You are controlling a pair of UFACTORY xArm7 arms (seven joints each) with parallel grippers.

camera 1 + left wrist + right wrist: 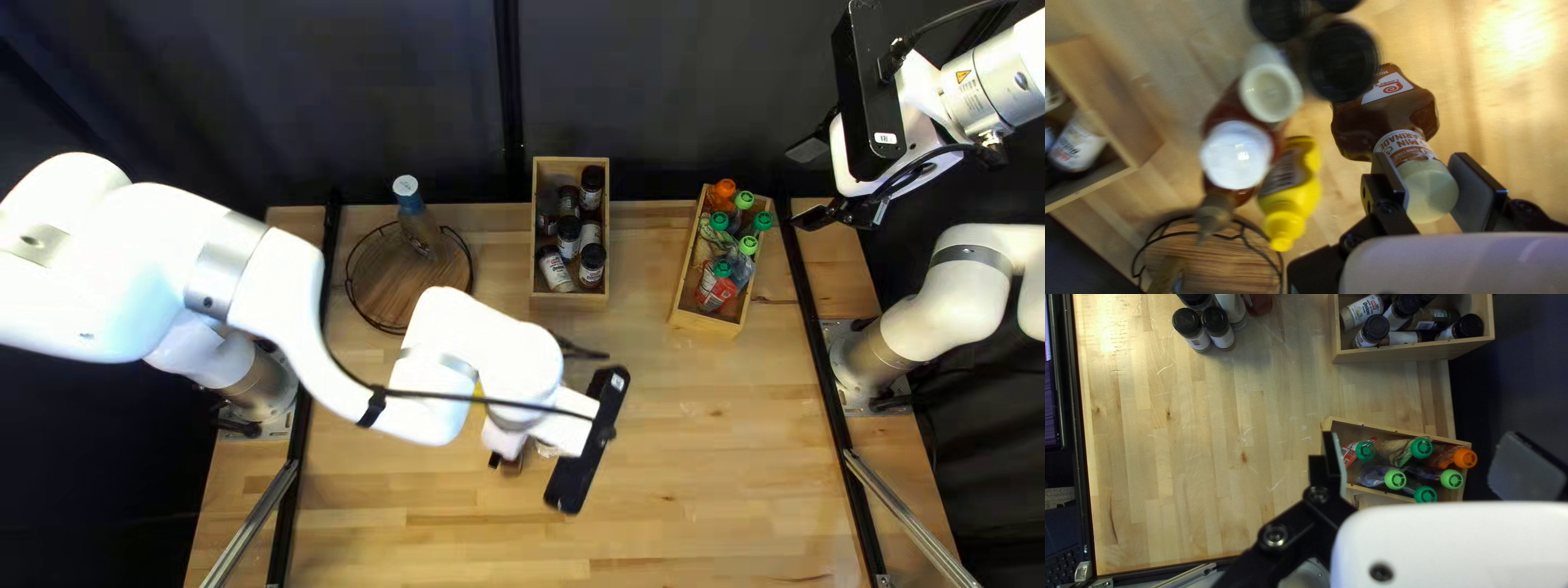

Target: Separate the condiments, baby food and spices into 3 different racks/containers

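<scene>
Well, 2 left fingers point(495, 461) grip 1 brown bottle point(1384, 121).

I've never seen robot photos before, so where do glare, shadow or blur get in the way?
Left wrist view: glare whitens part of the table and spots the white cap; the black lids blur, while the brown bottle looks clearer. Top left view: bright light washes out the left arm. Right wrist view: soft shadow falls beside the black-lidded jars.
</scene>
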